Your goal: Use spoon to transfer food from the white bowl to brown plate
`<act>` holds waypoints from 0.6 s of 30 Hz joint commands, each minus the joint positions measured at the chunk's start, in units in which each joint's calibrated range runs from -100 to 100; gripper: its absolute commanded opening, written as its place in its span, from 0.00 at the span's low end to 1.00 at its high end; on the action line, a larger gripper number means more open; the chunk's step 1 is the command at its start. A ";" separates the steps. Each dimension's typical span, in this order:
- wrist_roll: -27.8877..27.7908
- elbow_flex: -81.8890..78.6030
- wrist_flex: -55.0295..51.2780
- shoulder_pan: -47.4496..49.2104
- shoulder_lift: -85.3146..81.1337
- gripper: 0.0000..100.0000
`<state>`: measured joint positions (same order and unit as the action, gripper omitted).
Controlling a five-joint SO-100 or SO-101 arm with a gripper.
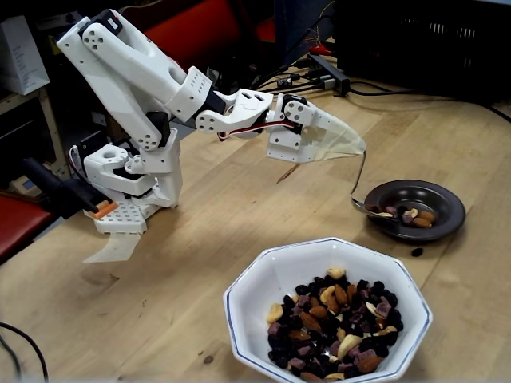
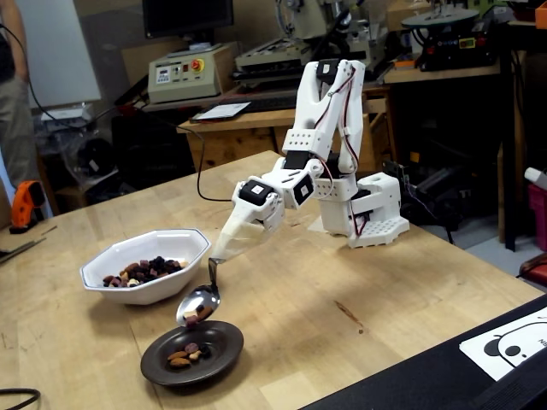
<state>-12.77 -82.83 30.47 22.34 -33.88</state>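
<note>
My whitish wedge-shaped gripper (image 1: pixel 351 149) is shut on the handle end of the silver spoon (image 1: pixel 361 183). The spoon hangs down with its bowl (image 2: pixel 198 305) tilted just above the near rim of the brown plate (image 2: pixel 224 352), and it holds a few pieces of food. In a fixed view the spoon tip is at the left rim of the plate (image 1: pixel 443 199). Some nuts and dried fruit (image 1: pixel 417 215) lie on the plate. The white bowl (image 1: pixel 263 279) stands beside the plate, holding a heap of the food (image 1: pixel 331 323). It also shows in the other fixed view (image 2: pixel 184 248).
One dark piece of food (image 1: pixel 417 252) lies on the wooden table between plate and bowl. The arm's base (image 2: pixel 372 218) stands behind. Cables and a power strip (image 1: pixel 327 73) run along the back. A black surface with a printed sheet (image 2: pixel 513 342) borders the table's front right.
</note>
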 commanded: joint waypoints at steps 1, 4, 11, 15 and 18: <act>-0.59 1.85 1.47 -0.41 -0.83 0.04; -2.88 1.77 1.47 -0.41 -0.91 0.04; -8.84 1.77 0.83 -0.78 -1.25 0.04; -11.58 1.77 0.83 -1.00 -1.25 0.04; -12.94 1.77 0.76 -1.00 -1.25 0.04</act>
<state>-24.10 -82.83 30.47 21.97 -33.88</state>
